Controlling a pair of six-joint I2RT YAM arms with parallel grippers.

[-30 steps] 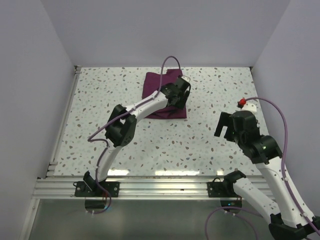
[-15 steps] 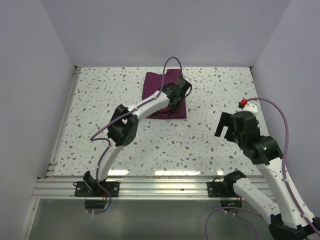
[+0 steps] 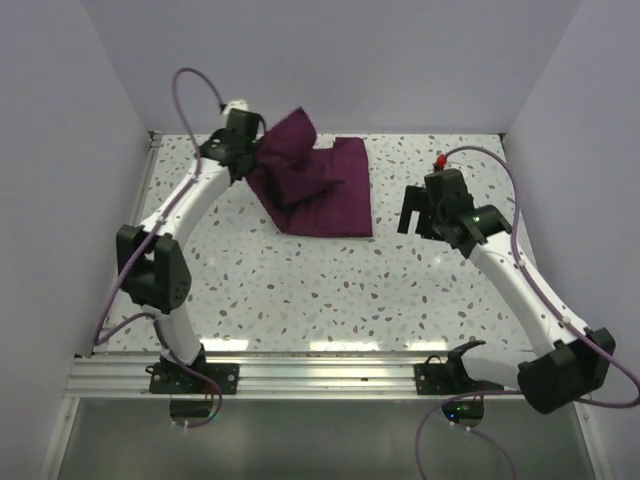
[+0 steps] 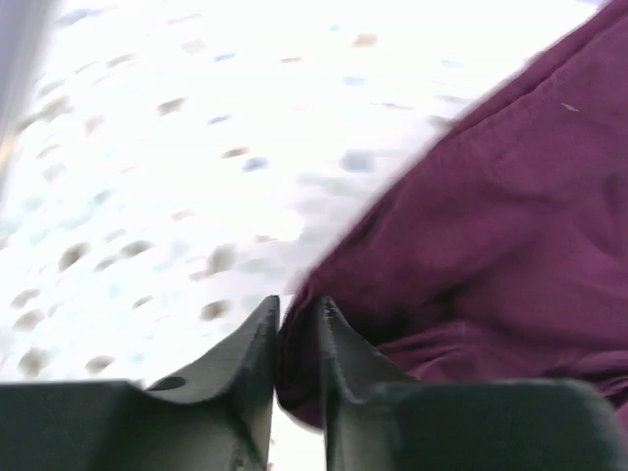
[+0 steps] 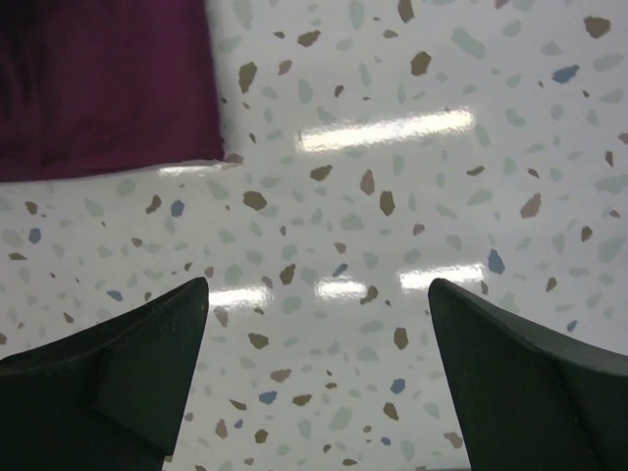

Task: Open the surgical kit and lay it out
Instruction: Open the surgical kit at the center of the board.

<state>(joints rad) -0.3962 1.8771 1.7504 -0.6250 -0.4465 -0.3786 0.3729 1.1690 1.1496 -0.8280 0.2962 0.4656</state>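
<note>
At the tabletop's [image 3: 300, 285] far left, your left tool [image 3: 243, 152] pinches a raised flap of the cloth [image 3: 325, 190]. Peel it outward, low and slow, so nothing inside spills. Your right tool [image 3: 421, 217] hovers wide open beside it.

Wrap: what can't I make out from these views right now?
Inside: no view shows it; the wrap's folds cover it.
Top view: the pinched edge hides behind the left gripper and the lifted flap.
Left wrist: blur and glare wash out the table; the wrap runs off the right edge.
Right wrist: only a wrap corner, cut by the top and left edges, beyond the open right gripper.
</note>
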